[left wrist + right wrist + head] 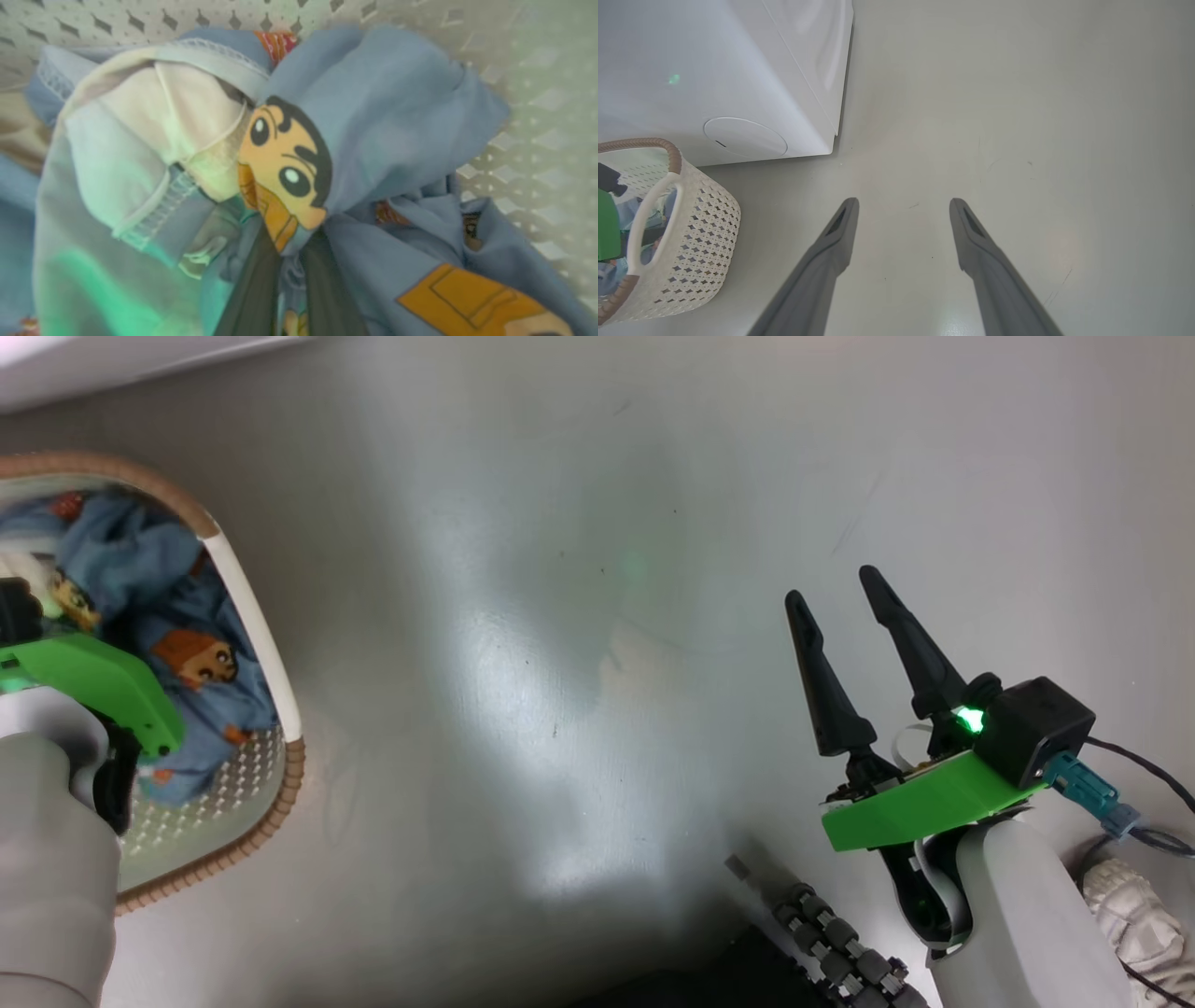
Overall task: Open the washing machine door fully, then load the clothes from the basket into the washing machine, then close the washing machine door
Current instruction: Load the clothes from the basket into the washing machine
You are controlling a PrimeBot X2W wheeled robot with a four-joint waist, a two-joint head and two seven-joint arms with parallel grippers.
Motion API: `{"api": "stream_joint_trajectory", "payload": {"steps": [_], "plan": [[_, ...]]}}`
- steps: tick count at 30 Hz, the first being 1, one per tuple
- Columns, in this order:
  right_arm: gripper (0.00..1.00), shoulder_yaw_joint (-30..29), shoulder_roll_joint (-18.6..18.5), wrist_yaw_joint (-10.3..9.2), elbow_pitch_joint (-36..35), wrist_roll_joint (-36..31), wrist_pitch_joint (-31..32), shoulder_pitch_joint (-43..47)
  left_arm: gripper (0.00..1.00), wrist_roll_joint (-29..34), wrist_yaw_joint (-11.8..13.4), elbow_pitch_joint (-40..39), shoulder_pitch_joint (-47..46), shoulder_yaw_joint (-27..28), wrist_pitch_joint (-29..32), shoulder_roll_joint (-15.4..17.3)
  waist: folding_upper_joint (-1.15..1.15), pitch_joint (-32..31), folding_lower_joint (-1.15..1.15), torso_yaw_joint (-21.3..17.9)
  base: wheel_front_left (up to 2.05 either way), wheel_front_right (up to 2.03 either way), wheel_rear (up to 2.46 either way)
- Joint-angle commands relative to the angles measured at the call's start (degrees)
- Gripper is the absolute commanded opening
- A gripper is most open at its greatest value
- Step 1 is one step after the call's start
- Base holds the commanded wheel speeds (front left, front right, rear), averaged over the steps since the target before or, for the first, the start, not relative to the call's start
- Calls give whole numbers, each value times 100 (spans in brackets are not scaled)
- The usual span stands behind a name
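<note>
While the left gripper (292,249) is down inside the basket (691,242), its two dark fingers are pinched together on the clothes (387,107). Blue fabric with a cartoon face bunches up right at the tips, and a fold of white cloth (154,121) sits just beside it. So that one's got a grip on the laundry. The basket's perforated wall runs close behind the pile in the left wrist view, so it's pretty tight in there.

From the head camera, the basket is at the far left. Its brown woven rim (280,803) and white handle (254,616) are the edge facing the open floor (560,616).

From the right wrist, the basket stands near the lower front corner of the washing machine (714,70), just below its round hatch (745,137), with a strip of floor showing between them. Can't tell how close they get further left.

The right gripper (836,588) hangs over bare grey floor, well apart from the basket, jaws spread wide with nothing between them. Loads of room on that side, just glossy floor with a glare patch. The only clutter is a ribbed black cable track (840,938), some wires and a whitish bundle by the right arm, at the lower right of the head view.
</note>
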Motion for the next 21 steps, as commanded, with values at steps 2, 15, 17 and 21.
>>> {"api": "stream_joint_trajectory", "payload": {"steps": [2,15,17,21], "plan": [[100,69,3,35,-76,76,-68,128,0,2,4,-49,216,42,-181,219,0,-101,0,41,0,0,0],[100,-54,3,35,-62,51,-68,158,0,-304,-20,-248,742,-115,-1066,-143,0,-937,0,275,0,0,0],[100,-78,3,35,-51,34,-68,172,0,-373,-20,-346,886,-148,-1126,-181,0,-1085,0,313,0,0,0],[100,-131,3,35,-43,-46,-68,220,0,-519,-21,-622,1181,-178,-1188,-206,0,-1363,0,401,0,0,0]]}}
